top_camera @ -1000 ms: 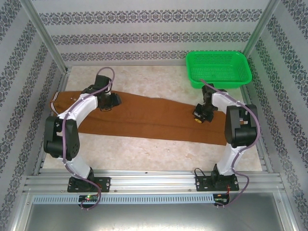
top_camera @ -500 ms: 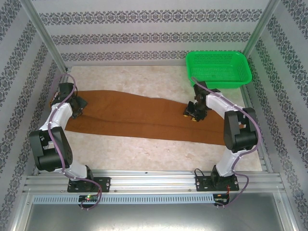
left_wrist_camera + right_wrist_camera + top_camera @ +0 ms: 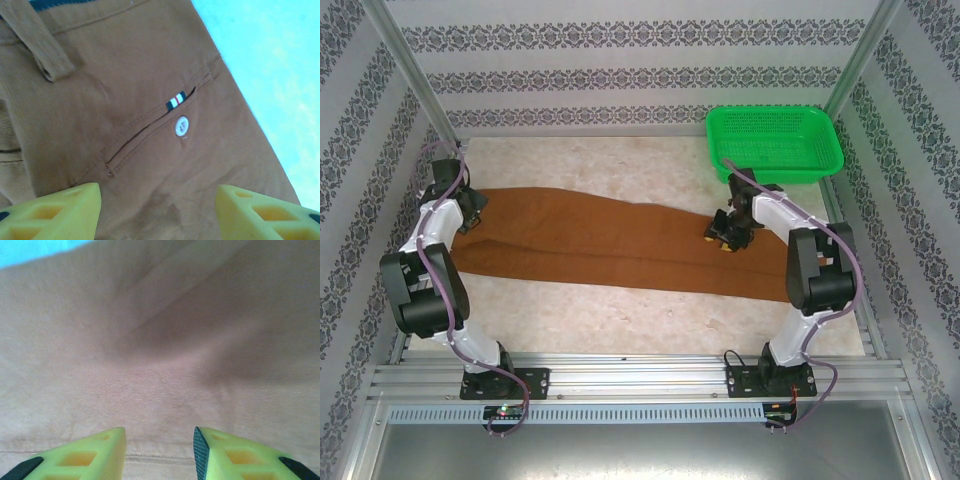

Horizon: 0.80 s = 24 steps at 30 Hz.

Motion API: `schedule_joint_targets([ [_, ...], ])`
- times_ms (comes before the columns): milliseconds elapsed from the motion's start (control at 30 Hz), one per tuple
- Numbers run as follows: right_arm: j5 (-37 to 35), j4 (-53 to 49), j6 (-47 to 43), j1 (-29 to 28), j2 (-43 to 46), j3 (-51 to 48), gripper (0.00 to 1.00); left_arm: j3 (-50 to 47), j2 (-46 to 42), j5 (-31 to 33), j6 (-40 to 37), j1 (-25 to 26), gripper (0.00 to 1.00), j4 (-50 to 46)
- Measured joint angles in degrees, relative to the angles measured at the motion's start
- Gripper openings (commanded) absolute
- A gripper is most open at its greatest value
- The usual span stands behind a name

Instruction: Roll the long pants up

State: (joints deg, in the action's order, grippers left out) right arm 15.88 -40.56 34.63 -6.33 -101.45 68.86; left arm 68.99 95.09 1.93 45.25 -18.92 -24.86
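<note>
The long pants [image 3: 620, 240] lie flat across the pale marbled tabletop [image 3: 620, 170], with the waistband at the left. Patterned walls [image 3: 640, 70] stand around, and a green basket [image 3: 775, 172] sits at the far right. The left tool [image 3: 157, 212] hangs over the back pocket and the right tool [image 3: 159, 450] over the legs, both with fingers apart.

We see the long pants [image 3: 610, 245] lying flat and unrolled across the counter [image 3: 620, 170], waistband at the left, legs together slanting rightward. They are rust-brown, and a white button [image 3: 181, 126] sits under the back-pocket slit.
</note>
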Motion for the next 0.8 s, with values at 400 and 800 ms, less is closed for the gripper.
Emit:
schedule_joint_targets([
  [400,0.1,-0.3,-0.5,2.2,5.3,-3.0,0.43,-7.0,-3.9,-3.5,-0.7,-0.7,0.64,-0.3],
  [800,1.5,1.7,-0.5,2.1,5.2,-4.7,0.44,-10.6,-10.6,-6.5,-3.0,-0.8,0.65,-3.3],
])
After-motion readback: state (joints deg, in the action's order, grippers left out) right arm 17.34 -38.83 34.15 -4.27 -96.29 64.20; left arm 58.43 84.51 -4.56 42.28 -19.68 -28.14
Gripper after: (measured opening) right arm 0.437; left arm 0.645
